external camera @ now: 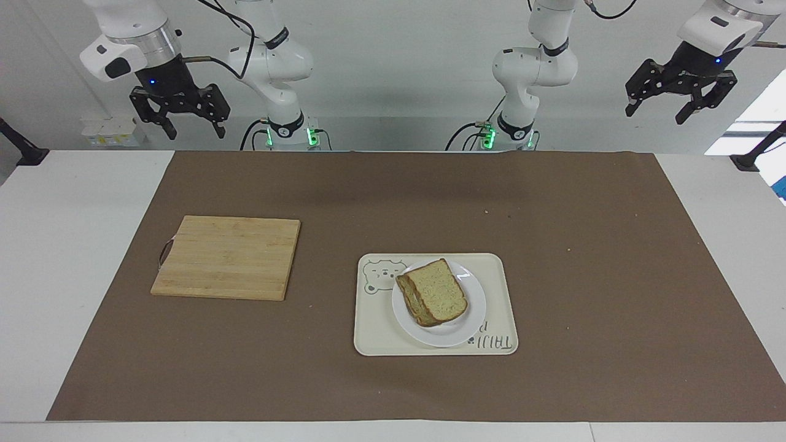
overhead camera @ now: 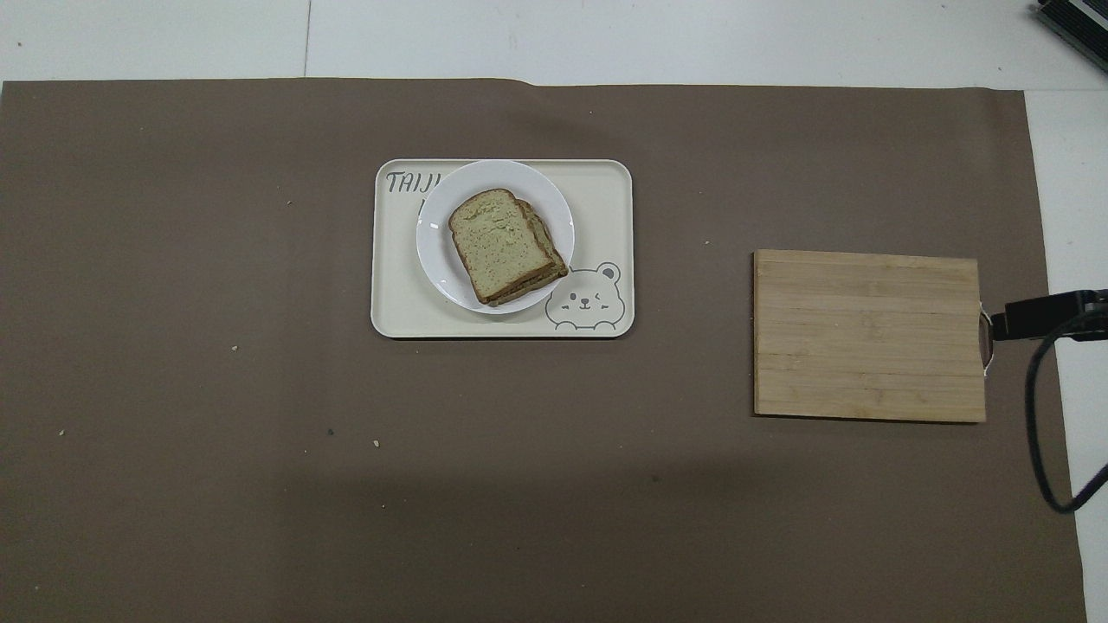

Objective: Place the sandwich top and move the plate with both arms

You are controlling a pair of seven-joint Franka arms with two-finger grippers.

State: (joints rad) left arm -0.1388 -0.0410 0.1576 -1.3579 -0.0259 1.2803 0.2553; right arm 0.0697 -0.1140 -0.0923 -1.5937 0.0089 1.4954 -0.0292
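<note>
I am looking across a white table covered by a brown mat, with both robot bases along the edge nearest the robots.

At my view's left, the right gripper hangs in the air above the table's robot-side edge, toward the right arm's corner. Its black fingers are spread apart and hold nothing.

Below it on the mat lies a bamboo cutting board, flat, toward the right arm's end of the table. It is bare. From overhead the board lies with its short edge close to the mat's border, where a black part of the right arm reaches in over the table's edge.

Near the middle of the table, closer to the edge farthest from the robots, sits a cream rectangular tray with a bear drawing in one corner. The small white plate rests inside it. On the plate lies the sandwich top, a tan bread slice with a brown crust, stacked on another slice whose edge peeks out beneath it. Overhead, the top slice covers about a third of the plate.

At my view's right, the left gripper hangs high over the left arm's robot-side corner of the table, fingers spread and empty.
</note>
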